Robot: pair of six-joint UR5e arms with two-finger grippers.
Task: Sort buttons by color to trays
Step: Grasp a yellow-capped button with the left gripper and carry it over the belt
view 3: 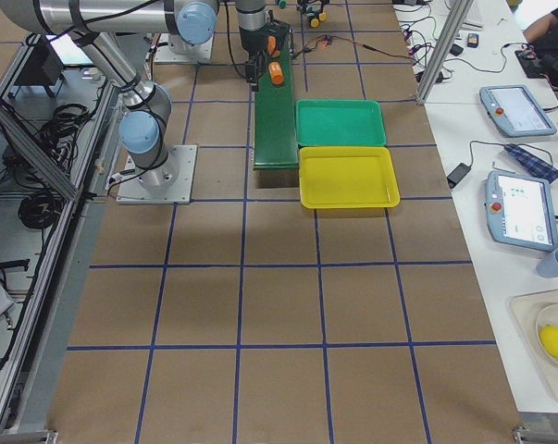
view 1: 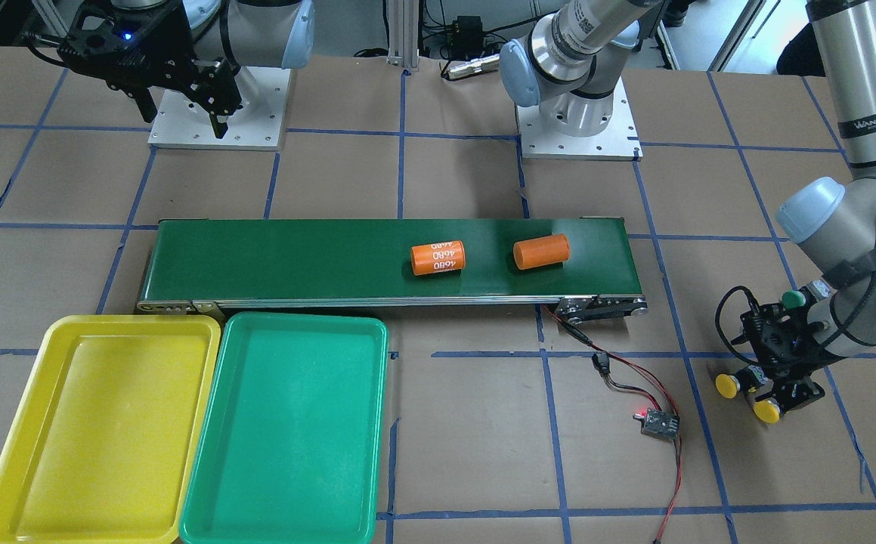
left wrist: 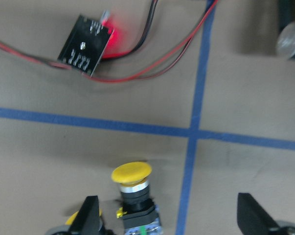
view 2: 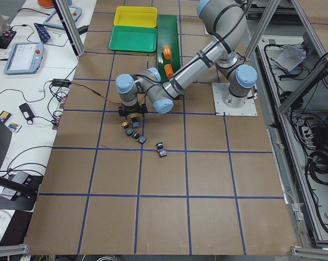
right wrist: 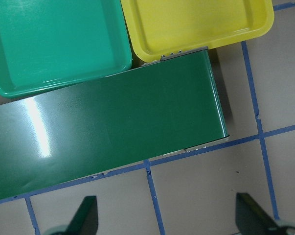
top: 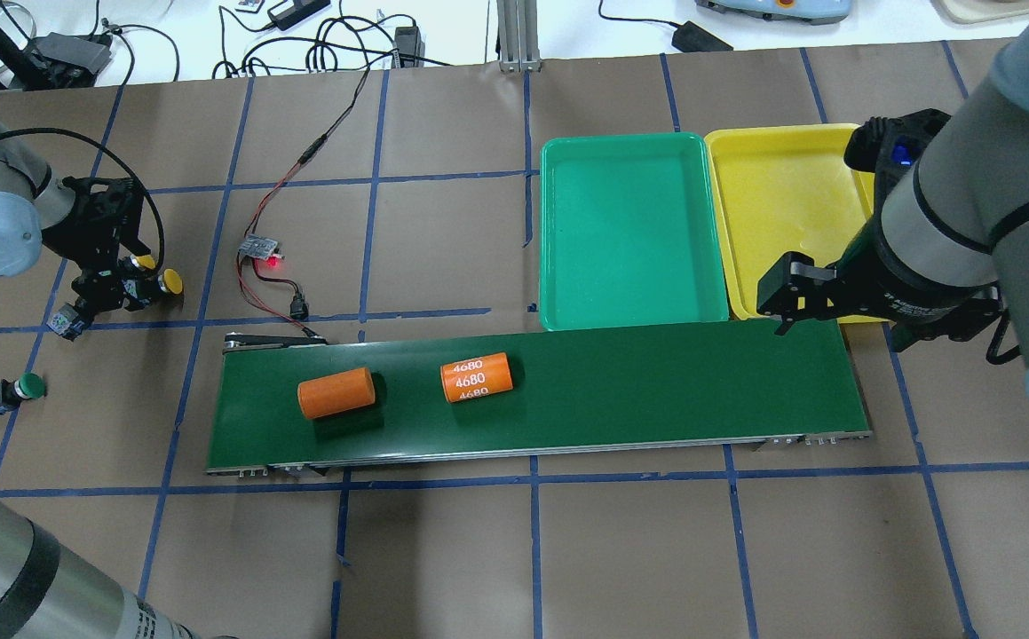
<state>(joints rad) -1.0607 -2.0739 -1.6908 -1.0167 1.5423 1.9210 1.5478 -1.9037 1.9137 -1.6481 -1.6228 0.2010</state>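
Progress zero: yellow tray (view 1: pixel 105 423) and green tray (view 1: pixel 294 431) both empty, just ahead of right gripper (right wrist: pixel 164 215), which hangs spread wide, nothing held. Left gripper (left wrist: pixel 169 215) low over tabletop (top: pixel 443 231), spread apart, one yellow button (left wrist: pixel 131 174) beneath it, unclamped. Green button (top: pixel 30 384) loose near it. All buttons left to sort

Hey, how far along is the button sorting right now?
Done: nothing; the yellow tray and green tray hold no buttons. In hand: the open left gripper hovers above a yellow button, not gripped yet. Left: every button needs sorting, including a green button on the table.
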